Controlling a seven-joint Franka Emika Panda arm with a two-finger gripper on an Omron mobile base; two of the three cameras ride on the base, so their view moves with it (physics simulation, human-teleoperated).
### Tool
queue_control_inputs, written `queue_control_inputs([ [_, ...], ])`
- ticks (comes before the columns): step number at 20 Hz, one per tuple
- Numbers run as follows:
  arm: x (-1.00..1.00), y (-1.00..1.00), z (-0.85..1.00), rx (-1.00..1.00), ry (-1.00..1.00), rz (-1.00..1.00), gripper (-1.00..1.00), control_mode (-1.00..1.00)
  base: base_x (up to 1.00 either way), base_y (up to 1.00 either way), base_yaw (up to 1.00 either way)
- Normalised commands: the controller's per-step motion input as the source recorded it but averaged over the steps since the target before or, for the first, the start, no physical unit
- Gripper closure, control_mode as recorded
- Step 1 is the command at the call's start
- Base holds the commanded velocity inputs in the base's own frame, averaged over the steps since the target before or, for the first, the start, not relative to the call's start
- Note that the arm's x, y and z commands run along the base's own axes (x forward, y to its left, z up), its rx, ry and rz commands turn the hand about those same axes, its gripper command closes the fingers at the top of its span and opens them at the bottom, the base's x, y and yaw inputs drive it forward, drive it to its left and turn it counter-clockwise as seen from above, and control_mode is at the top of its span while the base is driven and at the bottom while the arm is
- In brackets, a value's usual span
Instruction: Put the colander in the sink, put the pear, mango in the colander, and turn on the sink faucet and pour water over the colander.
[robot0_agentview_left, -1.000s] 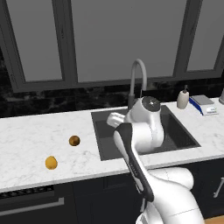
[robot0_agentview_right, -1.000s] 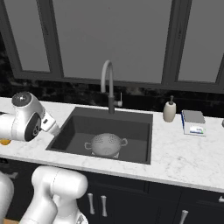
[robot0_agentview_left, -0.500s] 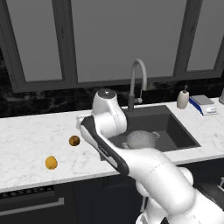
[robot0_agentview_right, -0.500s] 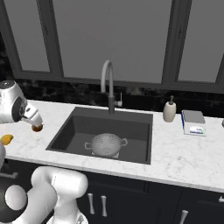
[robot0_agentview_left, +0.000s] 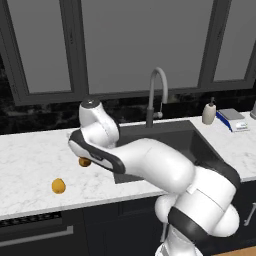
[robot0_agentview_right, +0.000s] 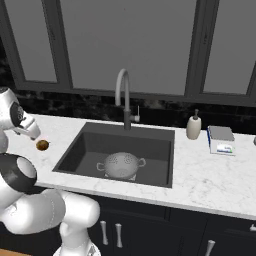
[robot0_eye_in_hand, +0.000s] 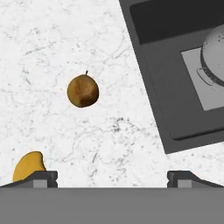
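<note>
Two fruits lie on the counter (robot0_eye_in_hand: 65, 48), ready for picking: the pear (robot0_eye_in_hand: 82, 90) near centre in the hand view, the mango (robot0_eye_in_hand: 28, 166) at its seven o'clock. The gripper (robot0_eye_in_hand: 112, 177) hangs above, fingers wide apart, empty. The colander (robot0_agentview_right: 120, 165) sits in the sink (robot0_agentview_right: 90, 145), under the faucet (robot0_agentview_right: 123, 98).

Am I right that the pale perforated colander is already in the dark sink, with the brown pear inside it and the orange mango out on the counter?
Not quite. The brown-olive pear is not in the pale perforated colander; it lies on the white marble counter left of the dark grey sink, as the hand view shows. The orange-yellow mango is on the counter too.
</note>
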Motion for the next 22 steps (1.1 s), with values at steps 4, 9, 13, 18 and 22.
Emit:
queue_control_inputs([
  [4,0.41,0.00,-0.54,-0.01,0.12,0.00,-1.00,-1.00,0.00,0.00,0.00],
  [9,0.33,0.04,-0.30,0.00,0.05,0.00,-1.00,-1.00,0.00,0.00,0.00],
  [13,0.16,0.02,-0.29,0.00,0.00,0.00,-1.00,-1.00,0.00,0.00,0.00],
  [18,0.10,0.00,-0.32,-0.01,0.00,0.00,-1.00,-1.00,0.00,0.00,0.00],
  [22,0.11,0.00,-0.26,0.00,0.00,0.00,-1.00,-1.00,0.00,0.00,0.00],
])
